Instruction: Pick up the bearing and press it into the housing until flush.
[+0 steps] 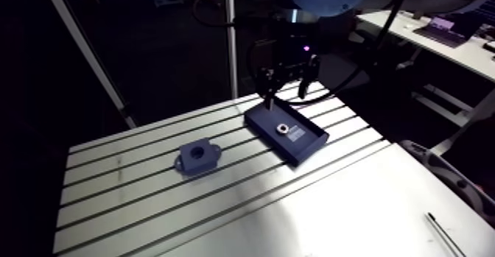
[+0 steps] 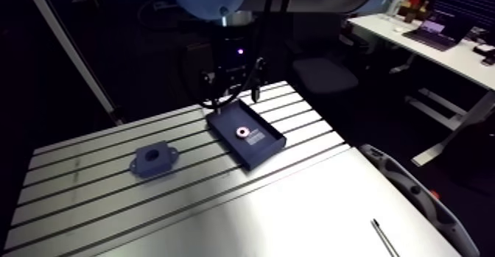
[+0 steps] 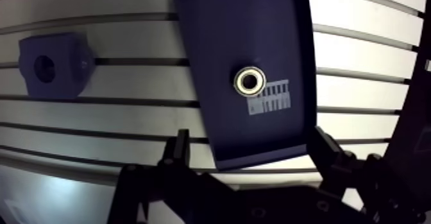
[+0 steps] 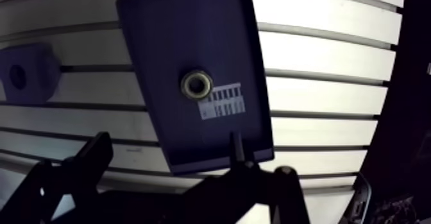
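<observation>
A small metal ring bearing [image 3: 249, 80] lies in a shallow dark blue tray [image 3: 211, 40], beside a white printed label. The dark blue housing [image 3: 50, 63], a block with a round bore and side lugs, rests on the slotted table some way off to the side of the tray. My gripper [image 3: 247, 146] hovers open above the far end of the tray, its two dark fingers [image 3: 177, 148] spread wide with nothing between them; the bearing lies ahead of them. In the arm view the gripper [image 1: 289, 83] hangs over the tray's far end [image 1: 265, 113].
The slotted aluminium table [image 1: 147, 201] carries the housing [image 1: 197, 155] left of the tray. A smooth metal sheet [image 1: 353, 208] covers the near right part, with a thin dark tool [image 1: 446, 234] lying near its right edge.
</observation>
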You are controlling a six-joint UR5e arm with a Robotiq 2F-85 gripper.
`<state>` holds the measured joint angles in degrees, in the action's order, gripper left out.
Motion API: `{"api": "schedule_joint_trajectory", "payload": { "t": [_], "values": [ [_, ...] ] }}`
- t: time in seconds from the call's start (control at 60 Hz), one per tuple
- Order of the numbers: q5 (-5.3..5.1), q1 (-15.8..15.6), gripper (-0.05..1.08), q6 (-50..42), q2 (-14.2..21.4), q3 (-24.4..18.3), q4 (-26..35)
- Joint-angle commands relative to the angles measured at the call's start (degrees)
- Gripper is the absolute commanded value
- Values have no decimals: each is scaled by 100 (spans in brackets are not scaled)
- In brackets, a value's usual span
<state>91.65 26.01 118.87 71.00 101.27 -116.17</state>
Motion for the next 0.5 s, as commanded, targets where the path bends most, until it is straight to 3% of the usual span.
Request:
{"api": "schedule_joint_trajectory", "payload": {
  "t": [0.017, 0.217, 0.5],
  "values": [
    [13, 37, 1, -8, -254, 46, -233],
    [31, 28, 2, 18, -437, 39, -412],
    [67, 29, 18, -42, -663, 11, -429]
  ]
}}
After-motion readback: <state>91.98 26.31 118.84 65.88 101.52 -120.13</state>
